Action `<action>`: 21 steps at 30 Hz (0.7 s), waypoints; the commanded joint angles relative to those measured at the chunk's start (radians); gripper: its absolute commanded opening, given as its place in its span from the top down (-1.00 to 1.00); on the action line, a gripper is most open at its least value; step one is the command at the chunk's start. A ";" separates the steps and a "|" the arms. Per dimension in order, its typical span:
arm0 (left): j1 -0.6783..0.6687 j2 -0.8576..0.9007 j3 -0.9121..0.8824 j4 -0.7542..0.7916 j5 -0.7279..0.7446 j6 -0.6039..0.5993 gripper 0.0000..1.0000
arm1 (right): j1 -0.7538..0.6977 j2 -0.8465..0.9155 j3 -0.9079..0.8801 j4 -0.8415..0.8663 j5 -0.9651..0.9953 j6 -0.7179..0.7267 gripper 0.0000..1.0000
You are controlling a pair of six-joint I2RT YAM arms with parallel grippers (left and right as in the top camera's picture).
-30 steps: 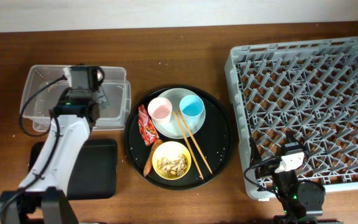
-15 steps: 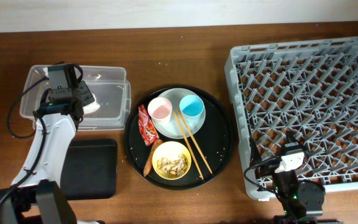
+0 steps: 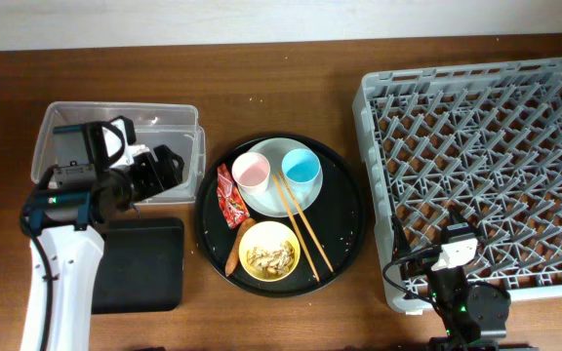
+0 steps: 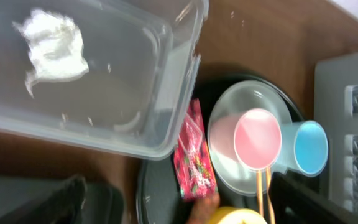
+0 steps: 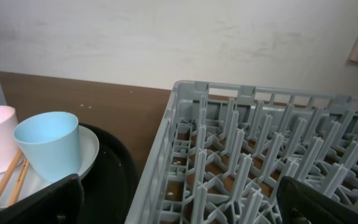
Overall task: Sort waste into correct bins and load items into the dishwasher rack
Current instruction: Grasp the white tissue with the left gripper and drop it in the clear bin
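The crumpled white tissue lies loose inside the clear tub, apart from my fingers. My left gripper hangs open and empty over the tub's right end, pointing towards the round tray. On that tray lie the red wrapper, an orange piece, the yellow bowl of scraps, chopsticks, and the plate carrying the pink cup and blue cup. My right gripper stands open and empty at the near left corner of the dishwasher rack.
The shallow black rectangular tray lies in front of the clear tub, under my left arm. The large round black tray sits between the tub and the rack. My right arm rests at the table's front edge.
My left gripper has opened and let go of the tissue, which now lies in the clear tub. The left arm has pulled back and turned towards the round tray. The right arm has not moved.
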 commanded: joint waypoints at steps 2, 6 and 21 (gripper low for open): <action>-0.058 -0.009 0.002 -0.098 0.047 0.004 -0.11 | -0.005 -0.005 -0.006 -0.004 0.003 0.008 -0.97; -0.207 -0.009 -0.008 -0.148 -0.110 -0.106 0.21 | -0.005 -0.005 -0.006 -0.004 0.003 0.008 -0.97; -0.489 0.240 -0.201 0.261 -0.338 -0.348 0.21 | -0.005 -0.005 -0.006 -0.004 0.003 0.008 -0.97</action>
